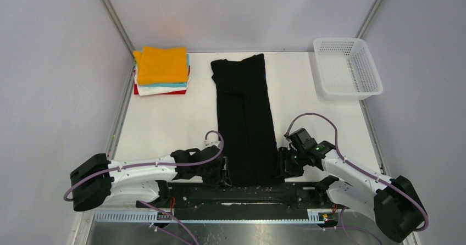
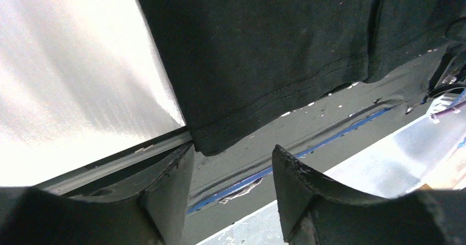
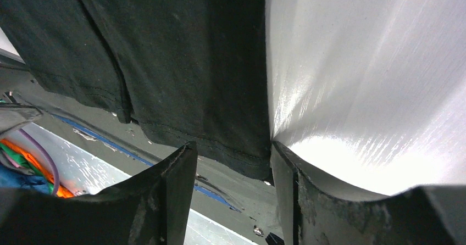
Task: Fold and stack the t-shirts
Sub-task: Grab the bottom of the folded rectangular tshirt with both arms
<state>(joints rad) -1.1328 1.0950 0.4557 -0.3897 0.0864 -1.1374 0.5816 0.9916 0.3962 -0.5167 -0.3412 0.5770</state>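
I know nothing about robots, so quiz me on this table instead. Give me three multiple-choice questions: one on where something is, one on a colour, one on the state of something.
1. Where does the basket sit on the table?
A. far right corner
B. far left corner
C. near edge, in the middle

2. What colour tops the stack?
A. red
B. orange
C. white

3. How does the black shirt lie?
A. crumpled in a heap
B. spread flat with its sleeves out
C. folded into a long narrow strip

Answers:
1. A, since the top view shows it at the far right.
2. B, since orange cloth covers the top of the pile.
3. C, since it runs as one narrow band from the far side to the near edge.
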